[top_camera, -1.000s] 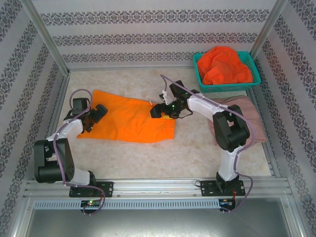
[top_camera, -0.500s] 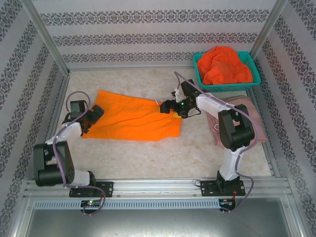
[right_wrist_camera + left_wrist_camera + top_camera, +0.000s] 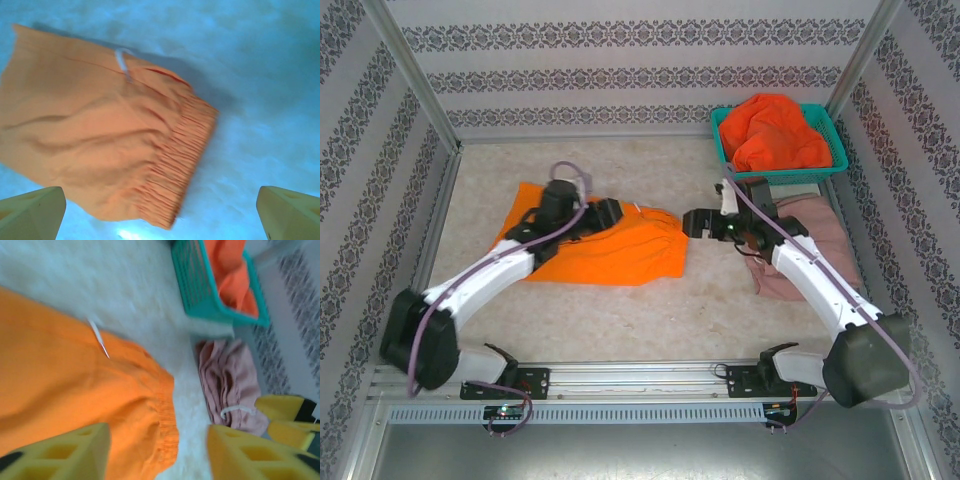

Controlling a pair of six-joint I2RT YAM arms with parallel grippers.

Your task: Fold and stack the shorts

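**Top view.** The table [image 3: 620,310] takes up the middle of the frame. The orange shorts [image 3: 630,250] lie flat left of centre, with the gathered waist toward the right. The teal basket [image 3: 780,178] stands at upper right and holds the bunched red-orange shorts [image 3: 775,130]. The pink shorts [image 3: 820,225] lie just below the basket, partly under the right arm. The left gripper [image 3: 610,212] is over the upper edge of the orange shorts. The right gripper [image 3: 692,222] is over bare table just right of their waist. The jaw gaps are hard to judge from above.

**Left wrist view.** The left gripper's yellow fingers [image 3: 75,450] stand apart at the lower edge with nothing between them and orange cloth beneath. They are not touching the cloth. The white drawstring [image 3: 235,411] of the pink shorts shows at lower right.

**Right wrist view.** The right gripper's fingers sit in the two lower corners, spread wide and holding nothing. A white drawstring [image 3: 122,62] lies near the upper edge of the orange shorts.
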